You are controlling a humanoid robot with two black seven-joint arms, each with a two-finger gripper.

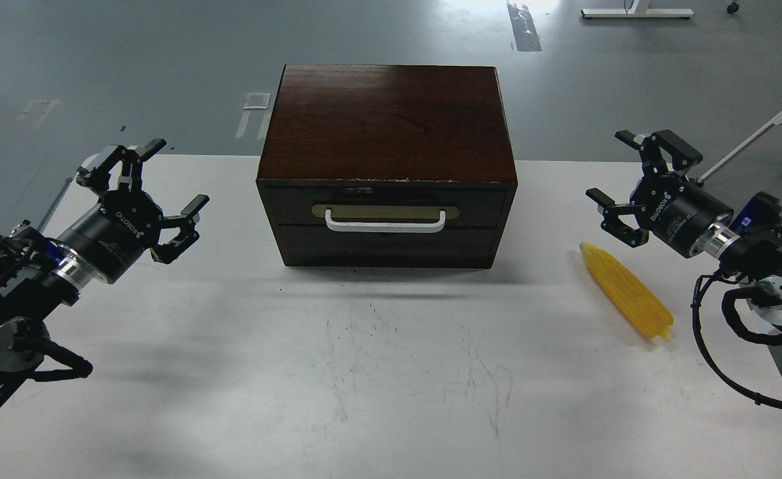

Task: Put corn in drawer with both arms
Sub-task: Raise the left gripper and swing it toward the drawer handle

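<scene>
We hold our left gripper (pixel 158 193) left of the box (pixel 388 166), fingers spread; our right gripper (pixel 630 183) hovers right, spread, near the corn (pixel 625 291). Its drawer (pixel 387 206) is closed.

Sitting mid-table (pixel 391 372) toward the rear: box (pixel 389 120), drawer (pixel 385 213) facing forward. Lying right of it: corn (pixel 625 291). Flanking both: left gripper (pixel 172 176), right gripper (pixel 613 166).
</scene>
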